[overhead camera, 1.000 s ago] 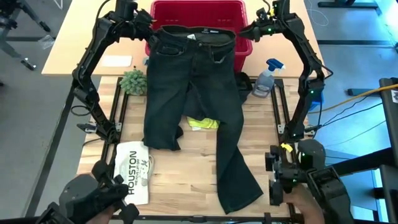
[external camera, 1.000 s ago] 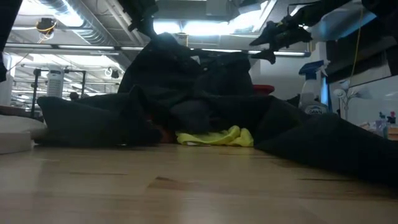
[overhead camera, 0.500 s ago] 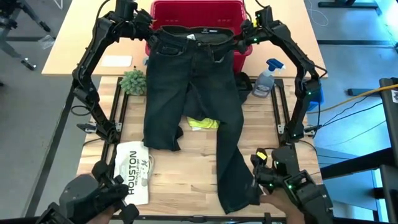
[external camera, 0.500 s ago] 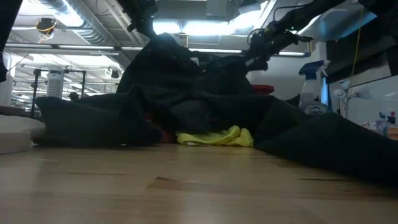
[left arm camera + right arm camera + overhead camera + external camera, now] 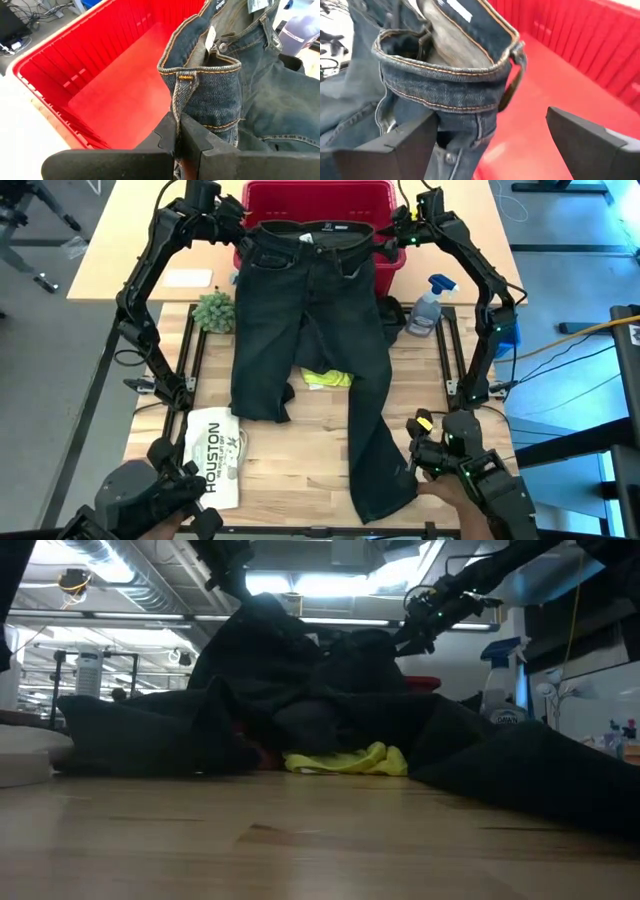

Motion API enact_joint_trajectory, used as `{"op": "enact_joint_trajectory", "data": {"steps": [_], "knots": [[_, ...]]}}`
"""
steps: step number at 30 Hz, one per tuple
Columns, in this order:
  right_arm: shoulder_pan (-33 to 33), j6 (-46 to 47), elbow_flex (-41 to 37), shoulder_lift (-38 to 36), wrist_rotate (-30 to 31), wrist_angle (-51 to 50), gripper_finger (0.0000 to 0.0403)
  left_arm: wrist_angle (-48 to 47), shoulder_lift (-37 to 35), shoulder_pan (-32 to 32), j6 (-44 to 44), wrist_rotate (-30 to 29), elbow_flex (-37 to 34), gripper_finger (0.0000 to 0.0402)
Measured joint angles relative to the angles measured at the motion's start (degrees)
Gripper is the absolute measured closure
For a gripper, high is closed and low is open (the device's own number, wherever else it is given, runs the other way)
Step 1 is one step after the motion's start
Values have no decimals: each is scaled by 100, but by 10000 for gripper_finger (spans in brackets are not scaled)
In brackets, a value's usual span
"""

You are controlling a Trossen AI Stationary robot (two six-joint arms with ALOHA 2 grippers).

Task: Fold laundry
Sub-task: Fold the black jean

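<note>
Large dark trousers (image 5: pixel 310 330) lie from the red basket toward the near edge. Their waist is raised over the basket's front and their legs rest on the table. My left gripper (image 5: pixel 243 232) is shut on the waistband's left corner. My right gripper (image 5: pixel 388 235) is open at the right corner (image 5: pixel 445 85), which stands between its fingers, close beside one finger (image 5: pixel 395 145). A yellow T-shirt (image 5: pixel 328 378) lies on the table and pokes out from under the trousers between the legs. My left gripper pinches the waistband's left corner at a belt loop (image 5: pixel 179 100) between its two fingers. It comes in slanting down from the table's left. The corner stands upright above the fingertips, held up over the basket, and the denim hangs from it to the table. My right gripper: I cannot tell whether its one finger touches the denim.
The red basket (image 5: pixel 300 198) stands at the far edge under the waist. A small plant (image 5: pixel 213 310) sits left of the trousers and a spray bottle (image 5: pixel 428 305) right of them. A flat white HOUSTON item (image 5: pixel 215 455) lies near left. Dark devices (image 5: pixel 470 470) are at the near edge.
My right gripper has sunk and gone toward the table's left to the waistband's right corner, rolling as it went, its fingers still open. The trousers and my left gripper have kept still.
</note>
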Motion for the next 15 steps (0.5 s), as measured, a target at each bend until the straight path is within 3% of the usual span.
{"op": "enact_joint_trajectory", "data": {"steps": [4,10,13,15], "knots": [[80,419,-11,311,-613,393,42,14,-2,0,-3,0,0,401],[238,867,-18,604,-841,849,55,11,-4,0,-63,-1,0,401],[246,1023,-18,596,-871,902,125,11,-4,0,-125,0,-2,401],[240,1060,-18,521,-1053,889,212,11,-4,0,-150,-2,0,401]]}}
